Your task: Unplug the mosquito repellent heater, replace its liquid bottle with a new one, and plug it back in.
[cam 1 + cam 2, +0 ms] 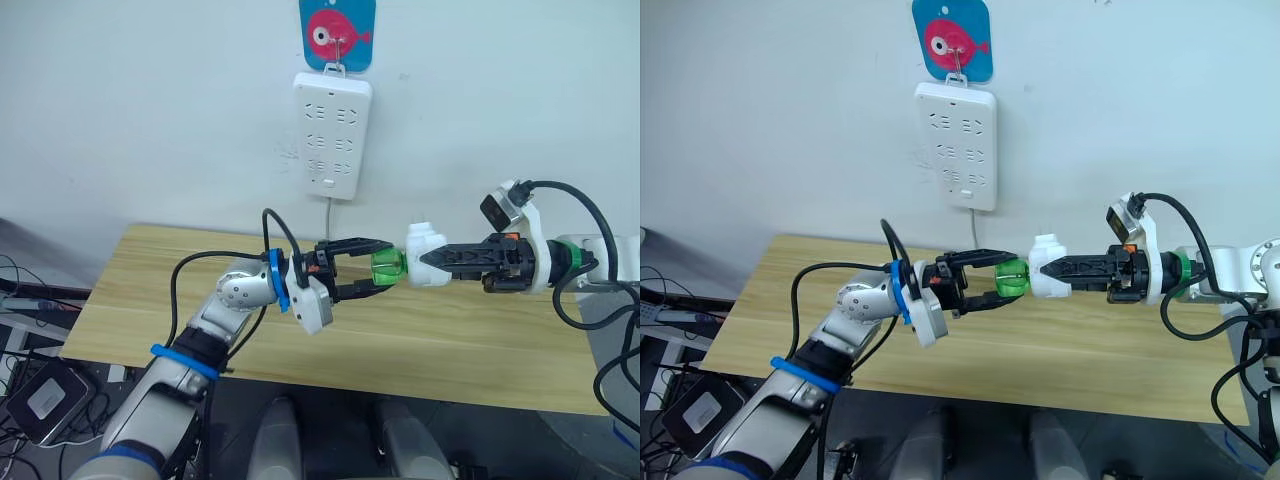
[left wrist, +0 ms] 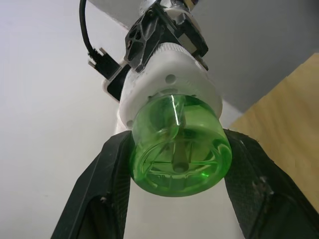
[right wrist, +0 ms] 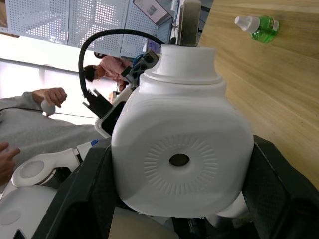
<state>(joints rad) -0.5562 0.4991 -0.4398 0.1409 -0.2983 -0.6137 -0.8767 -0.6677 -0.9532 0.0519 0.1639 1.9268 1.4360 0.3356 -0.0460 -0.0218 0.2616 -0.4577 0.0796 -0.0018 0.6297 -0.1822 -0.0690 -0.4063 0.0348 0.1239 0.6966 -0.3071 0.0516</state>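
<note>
Clamping the heater (image 3: 182, 149), the right end effector (image 1: 432, 258)'s wrist view reveals a spare bottle (image 3: 258, 27).

heater (image 3: 182, 149) prongs visible; bottle (image 2: 177, 147) neck hidden inside heater.

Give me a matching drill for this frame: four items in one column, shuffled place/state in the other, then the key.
Items
1. mosquito repellent heater
2. green bottle
3. power strip
4. spare bottle

Places/states
A. hanging on the wall
B. lying on the table
C. clamped in the right end effector
D. between the left end effector fingers, which flank it, still screwed into the heater

Pairs: 1-C, 2-D, 3-A, 4-B
</note>
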